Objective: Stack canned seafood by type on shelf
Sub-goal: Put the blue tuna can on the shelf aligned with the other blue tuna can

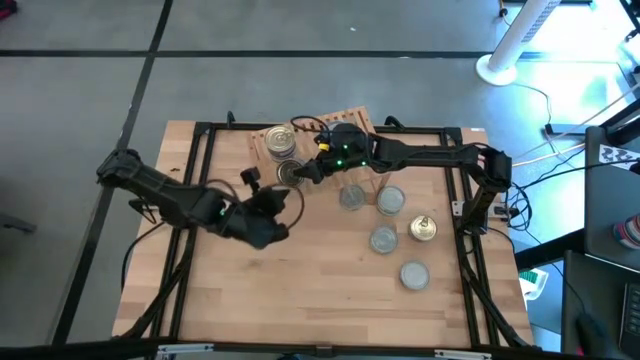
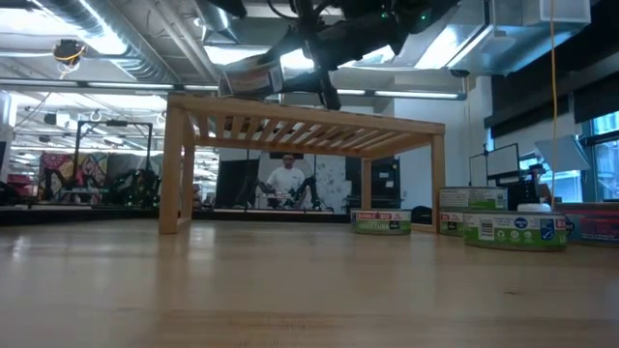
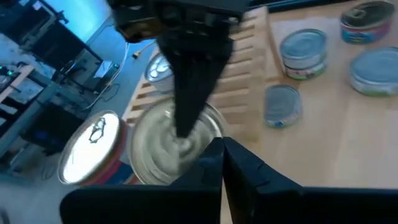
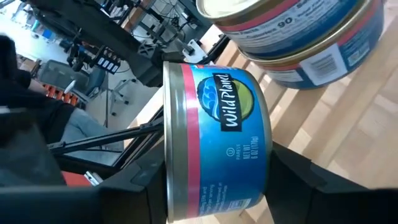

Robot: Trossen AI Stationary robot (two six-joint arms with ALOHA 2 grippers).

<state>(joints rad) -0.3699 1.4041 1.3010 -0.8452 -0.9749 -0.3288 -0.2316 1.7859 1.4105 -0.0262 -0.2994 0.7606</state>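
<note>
The shelf (image 1: pixel 352 116), a light slatted wooden rack, stands at the table's far middle. On its left end sits a gold-topped stack of two tins (image 1: pixel 280 140) (image 4: pixel 292 31). My right gripper (image 1: pixel 292 173) (image 2: pixel 261 77) reaches in from the right, shut on a blue-labelled, silver-topped tin (image 4: pixel 217 124) (image 3: pixel 174 143) just above the shelf's near left part. My left gripper (image 1: pixel 282 212) (image 3: pixel 221 165) hovers shut and empty on the near side of that tin. Several more tins (image 1: pixel 391 201) rest flat on the table to the right, one of them gold-topped (image 1: pixel 424 228). My right gripper pinches the tin across its height, one finger (image 3: pixel 186 99) lying over the flat silver top (image 3: pixel 155 134) and the other against the bottom face. The fingers come in nearly level from the table's right. The tin is close to level and lifted clear of the shelf top (image 2: pixel 300 124).
Loose tins stand to the right of the shelf in the low view (image 2: pixel 382 220) (image 2: pixel 513 228). The shelf's right half (image 3: pixel 249 62) carries a silver-topped tin. Bare tabletop (image 1: pixel 300 290) lies near the front edge. A black frame (image 1: pixel 200 160) runs round the table.
</note>
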